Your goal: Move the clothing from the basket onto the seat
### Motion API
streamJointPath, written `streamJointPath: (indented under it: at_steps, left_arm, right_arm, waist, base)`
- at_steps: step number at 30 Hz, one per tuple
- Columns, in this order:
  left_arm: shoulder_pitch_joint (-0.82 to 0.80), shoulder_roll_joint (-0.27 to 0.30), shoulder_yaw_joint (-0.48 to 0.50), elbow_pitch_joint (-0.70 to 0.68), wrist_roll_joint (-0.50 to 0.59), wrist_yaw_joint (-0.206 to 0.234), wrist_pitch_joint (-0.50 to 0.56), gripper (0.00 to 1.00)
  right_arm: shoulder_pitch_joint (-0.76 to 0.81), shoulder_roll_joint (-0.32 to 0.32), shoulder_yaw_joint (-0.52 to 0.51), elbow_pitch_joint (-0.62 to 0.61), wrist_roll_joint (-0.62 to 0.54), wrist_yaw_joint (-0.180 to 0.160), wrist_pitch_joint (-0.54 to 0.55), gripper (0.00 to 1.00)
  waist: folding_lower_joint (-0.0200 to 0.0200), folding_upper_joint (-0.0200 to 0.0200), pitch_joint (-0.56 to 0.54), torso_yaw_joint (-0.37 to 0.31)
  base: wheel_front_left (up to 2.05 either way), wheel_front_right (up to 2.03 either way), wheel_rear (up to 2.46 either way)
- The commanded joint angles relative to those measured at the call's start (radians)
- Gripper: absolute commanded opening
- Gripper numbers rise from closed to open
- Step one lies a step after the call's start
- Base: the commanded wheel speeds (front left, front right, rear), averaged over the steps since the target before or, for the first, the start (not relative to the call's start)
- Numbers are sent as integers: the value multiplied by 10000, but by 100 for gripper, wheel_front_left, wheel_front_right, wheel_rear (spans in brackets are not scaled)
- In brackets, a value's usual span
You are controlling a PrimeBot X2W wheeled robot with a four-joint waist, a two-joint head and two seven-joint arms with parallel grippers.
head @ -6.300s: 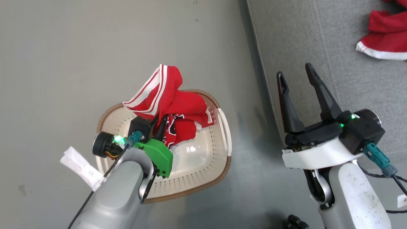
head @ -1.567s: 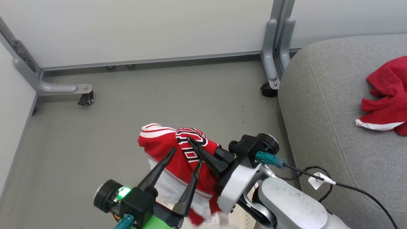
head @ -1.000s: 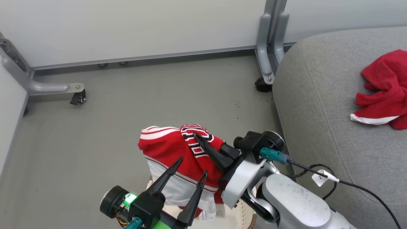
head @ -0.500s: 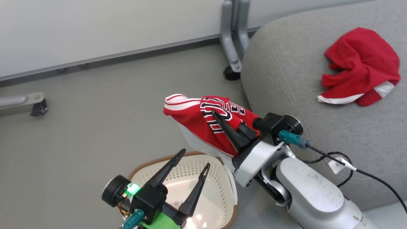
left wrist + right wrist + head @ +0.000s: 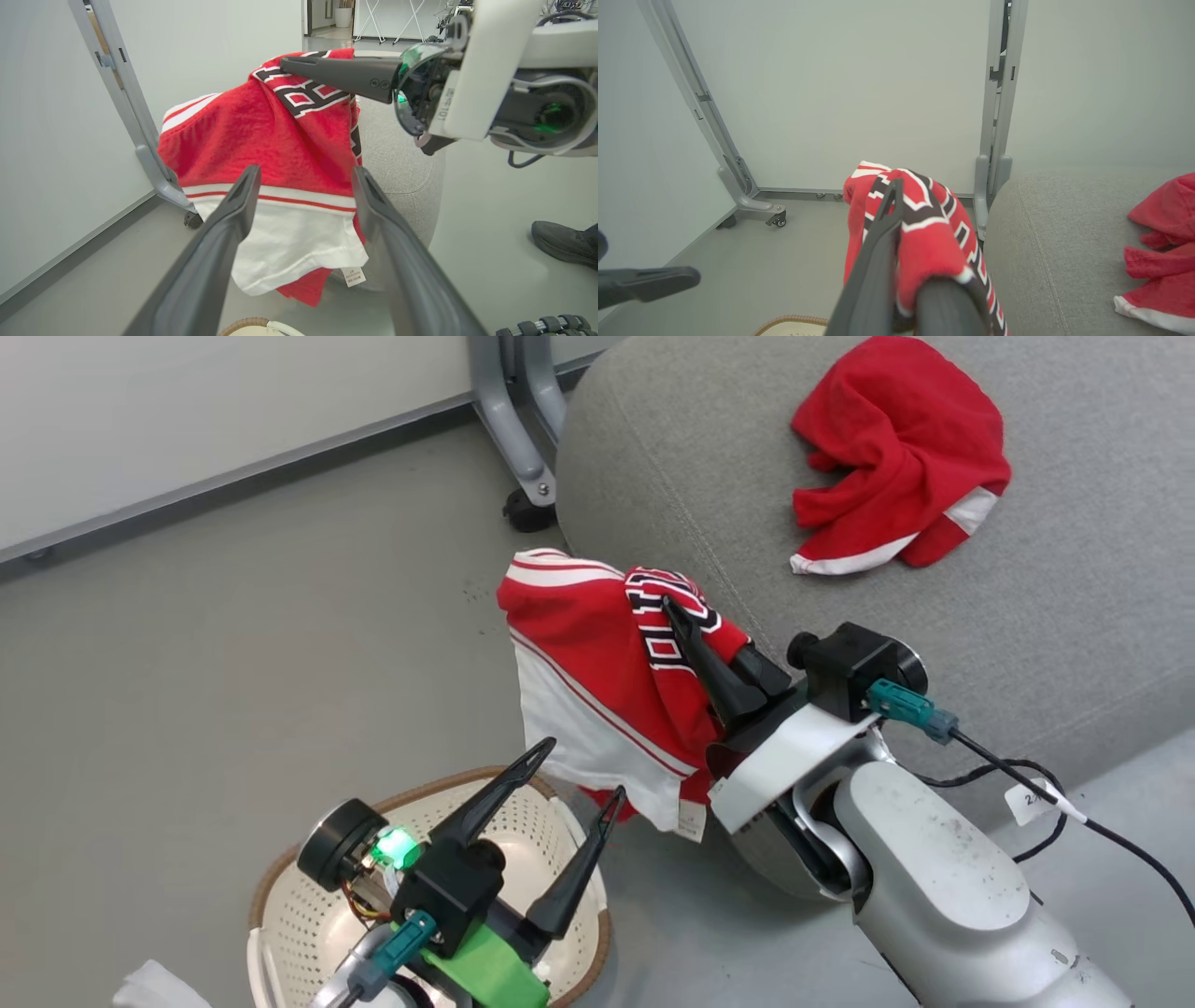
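Head view: R gripper (image 5: 674, 616) clamped tight on the red jersey (image 5: 597, 672), one dark finger lying over the black-white lettering, the other tucked under the cloth. Jersey's up in the air, draped off the fingers, white lower panel and care tag (image 5: 691, 821) hanging down btwn the basket (image 5: 308, 919) and the seat (image 5: 1027, 616). It hangs just beside the seat's rounded front corner, over the grey floor (image 5: 233, 644), not on the cushion yet. L gripper (image 5: 585, 766) spread wide, nothing in it, hovering above the basket w/ fingers pointing up toward the jersey. Basket shows cream perforated plastic w/ brown rim, part hidden by the L arm. Plain red top (image 5: 896, 448) lies crumpled on the seat, well apart from the jersey, white hem edge along its near side. L wrist view: jersey straight ahead past both spread fingers, R gripper in from the right, pinching the top by the lettering. A dark shoe (image 5: 565, 242) on the floor at far right. R wrist view: cloth bunched round the pressed-together fingers, seat to the right w/ the red top on it, grey frame leg (image 5: 992, 186) against the pale wall (image 5: 854, 93) behind
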Motion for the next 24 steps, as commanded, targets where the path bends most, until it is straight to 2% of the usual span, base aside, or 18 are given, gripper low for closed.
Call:
streamJointPath:
  at_steps: [1, 7, 12, 18, 24]
  left_arm:
    - [-225, 142, -17, -31, 88, -50, 85, 100]
    - [-443, 276, -19, -158, 80, -96, 319, 100]
    - [-622, 370, -10, -354, 133, -71, 465, 100]
    - [-1068, 308, -40, -526, 252, -122, 509, 100]
    - [-1687, 350, 6, -738, 506, -131, 558, 100]
  right_arm:
    - [-59, 49, -135, -42, -51, 0, -117, 0]
    - [-57, 174, -617, 39, -112, 0, -239, 0]
    - [-284, 157, -1198, 108, -120, 0, -302, 0]
    - [-1041, -236, -2386, 159, -231, 0, -350, 0]
    - [-2293, -942, -3794, 15, -417, 0, -346, 0]
  waist:
    - [0, 0, 666, -807]
    - [0, 0, 1048, -1296]
    - [0, 0, 1352, -1423]
    - [0, 0, 1850, -1131]
    - [0, 0, 2503, -621]
  base:
    - [0, 0, 0]
    - [0, 0, 0]
    - [0, 0, 0]
    - [0, 0, 0]
    - [0, 0, 0]
